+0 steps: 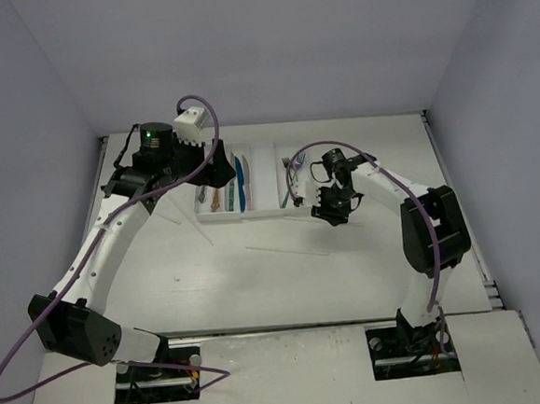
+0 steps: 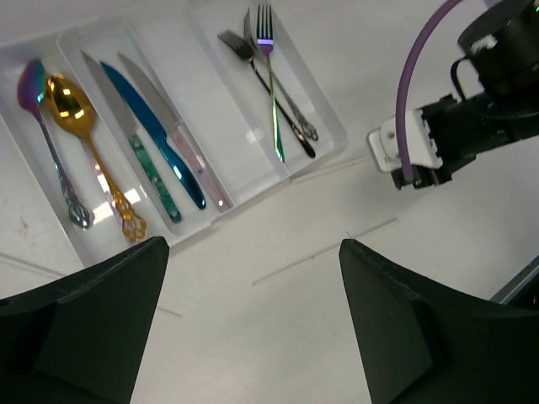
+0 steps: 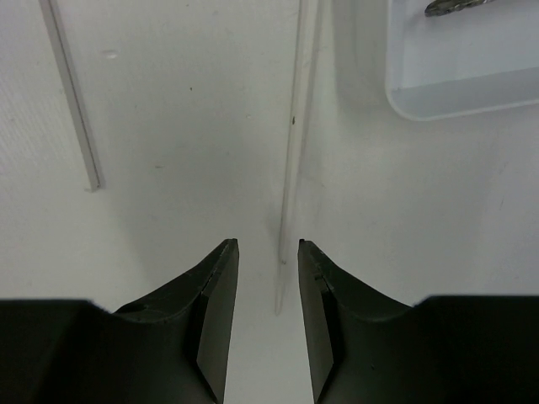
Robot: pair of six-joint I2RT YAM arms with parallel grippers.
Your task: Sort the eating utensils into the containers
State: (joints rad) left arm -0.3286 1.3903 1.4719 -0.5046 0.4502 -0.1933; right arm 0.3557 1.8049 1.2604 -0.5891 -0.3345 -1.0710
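Note:
The white tray holds a purple and a gold spoon in its left compartment, several knives in the second and several forks in the fourth; the third is bare. My left gripper is wide open and empty above the table in front of the tray. My right gripper is open, low over the table, with the near end of a thin pale stick lying between its fingertips. That stick runs along the tray's front edge.
Other thin pale sticks lie loose on the table: one in front of the tray, one left of my right gripper, and others at the left. The tray's corner is at the upper right of the right wrist view.

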